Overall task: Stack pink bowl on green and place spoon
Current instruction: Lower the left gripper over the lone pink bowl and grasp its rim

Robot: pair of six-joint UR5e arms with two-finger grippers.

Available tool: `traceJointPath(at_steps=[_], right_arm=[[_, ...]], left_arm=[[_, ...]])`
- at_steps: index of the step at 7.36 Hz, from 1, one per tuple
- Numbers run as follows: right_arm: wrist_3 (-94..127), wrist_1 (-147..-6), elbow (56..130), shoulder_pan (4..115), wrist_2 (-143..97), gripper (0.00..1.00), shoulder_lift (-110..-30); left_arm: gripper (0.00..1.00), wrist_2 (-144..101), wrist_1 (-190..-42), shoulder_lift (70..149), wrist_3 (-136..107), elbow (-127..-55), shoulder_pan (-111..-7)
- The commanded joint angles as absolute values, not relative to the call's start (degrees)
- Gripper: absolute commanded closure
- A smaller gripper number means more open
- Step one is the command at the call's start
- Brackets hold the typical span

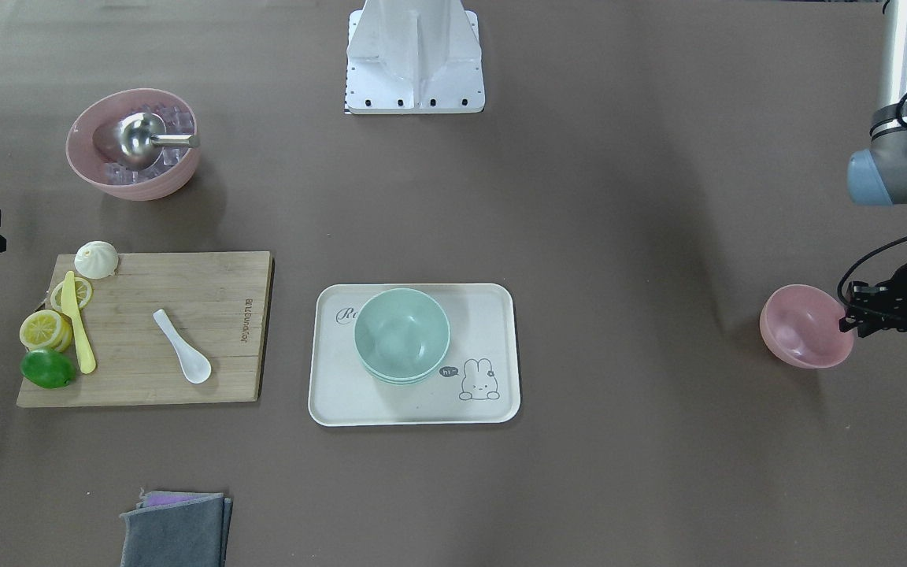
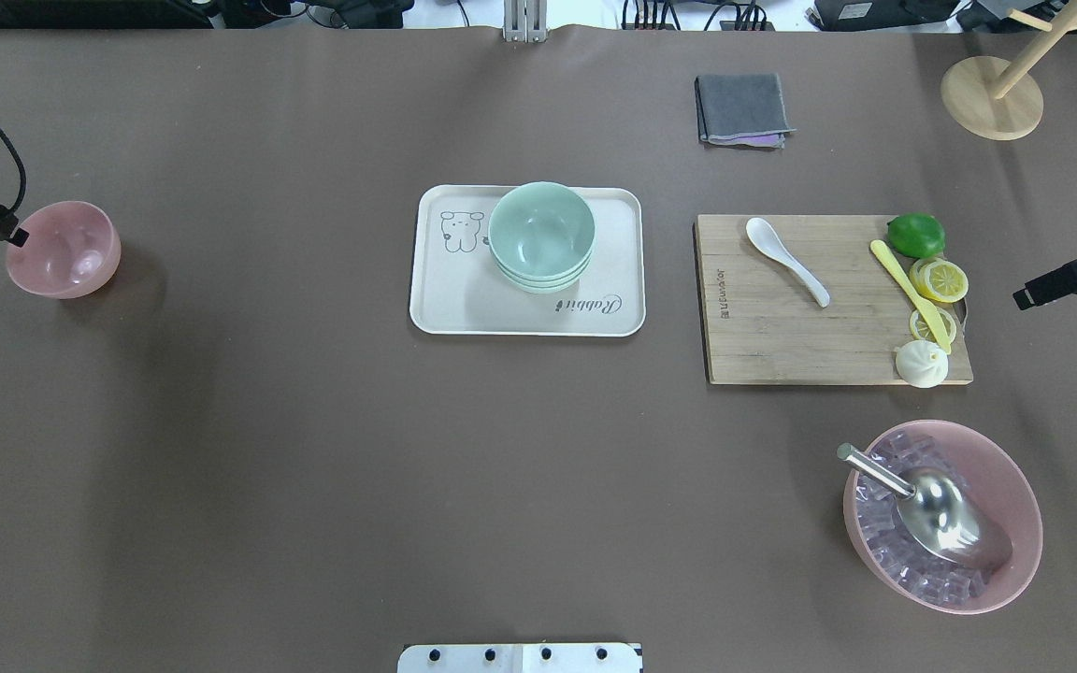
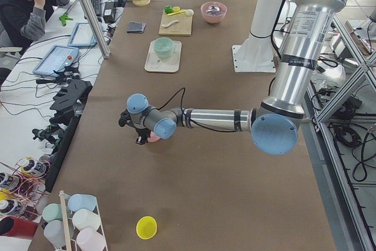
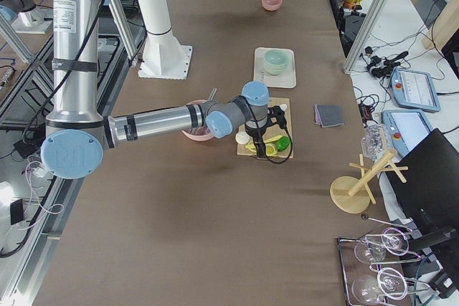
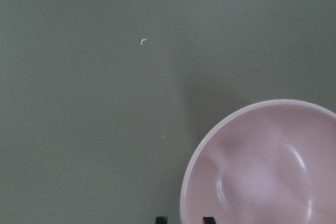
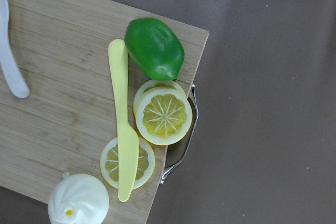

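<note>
The small pink bowl (image 1: 804,327) stands upright on the brown table at the robot's far left, and also shows in the overhead view (image 2: 66,250). My left gripper (image 1: 851,321) is at its rim. In the left wrist view the two fingertips (image 5: 161,219) stand either side of the rim (image 5: 184,203) with a gap, so it is open. The mint-green bowls (image 1: 401,332) sit nested on a cream tray (image 1: 343,394) at the table's middle. The white spoon (image 1: 184,358) lies on a wooden board (image 1: 217,315). My right gripper (image 2: 1029,297) hovers beyond the board's outer end; its jaws are unclear.
On the board lie a yellow knife (image 1: 78,331), lemon slices (image 1: 44,329), a lime (image 1: 48,368) and a bun (image 1: 97,259). A larger pink bowl (image 2: 1015,486) holds ice and a steel scoop. A grey cloth (image 2: 742,109) and a wooden stand (image 2: 992,98) are at the far side.
</note>
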State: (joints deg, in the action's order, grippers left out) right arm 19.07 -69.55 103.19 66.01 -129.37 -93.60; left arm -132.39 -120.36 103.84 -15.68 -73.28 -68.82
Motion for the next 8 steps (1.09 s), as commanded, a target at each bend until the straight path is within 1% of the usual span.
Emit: traceJointPath(at_steps=[1, 5, 6, 7, 8], right_arm=[[19.1, -69.5, 103.2, 66.0, -129.4, 0.00, -93.6], [19.1, -69.5, 103.0, 66.0, -129.4, 0.00, -93.6], [19.1, -69.5, 103.0, 66.0, -129.4, 0.00, -93.6], [19.1, -69.5, 103.0, 66.0, -129.4, 0.00, -93.6], [19.1, -69.5, 103.0, 66.0, -129.4, 0.00, -93.6]], left_arm=[[0.64, -132.5, -120.2, 104.6, -16.0, -72.6, -68.7], [0.65, -132.3, -120.2, 105.2, -15.9, -71.1, -67.8], [0.73, -132.3, -120.2, 105.3, -15.9, -71.2, -67.7], [1.00, -132.5, -120.2, 105.2, -16.6, -71.3, -67.8], [1.00, -132.6, -120.4, 105.2, -18.3, -71.5, -67.8]])
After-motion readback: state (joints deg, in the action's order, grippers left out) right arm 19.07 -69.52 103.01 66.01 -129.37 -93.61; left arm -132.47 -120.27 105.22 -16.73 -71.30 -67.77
